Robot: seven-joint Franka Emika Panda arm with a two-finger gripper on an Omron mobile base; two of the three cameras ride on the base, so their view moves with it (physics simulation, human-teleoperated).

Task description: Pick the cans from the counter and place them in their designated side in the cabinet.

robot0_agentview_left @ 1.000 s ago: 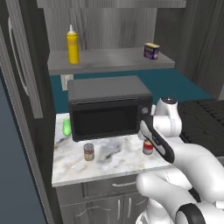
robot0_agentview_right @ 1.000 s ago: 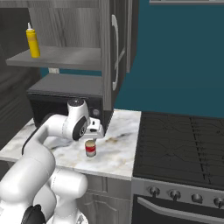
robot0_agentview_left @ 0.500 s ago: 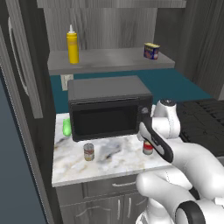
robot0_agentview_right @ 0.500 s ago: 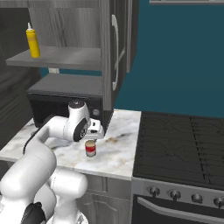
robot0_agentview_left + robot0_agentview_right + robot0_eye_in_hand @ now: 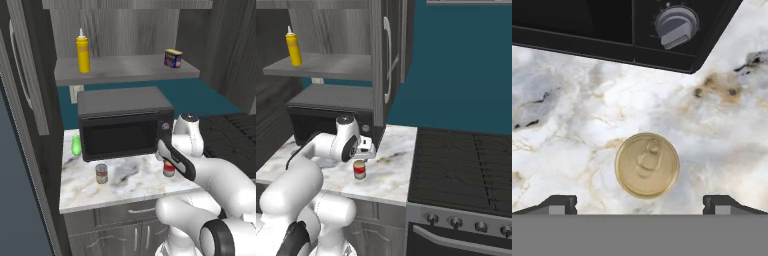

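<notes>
The claw (image 5: pixel 640 202) hangs wide open straight above the red can (image 5: pixel 647 164), which stands on the table (image 5: pixel 572 140) before the microwave (image 5: pixel 125 125). Next, I judge: descend and close on it. The other can (image 5: pixel 101 173) waits further left. The cabinet (image 5: pixel 125 70) shelf holds a bottle (image 5: pixel 83 51) and tin (image 5: pixel 173 58).

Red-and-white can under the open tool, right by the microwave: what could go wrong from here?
1. In the hand view the red-and-white can sits about centred between the fingertips; the tool, open, may nudge or tip it while closing.
2. The microwave stands close behind it, so a lift toward the cabinet could probably clip its front.
3. The shelf already holds a blue-and-yellow tin and a yellow bottle; placement could bump them.
</notes>
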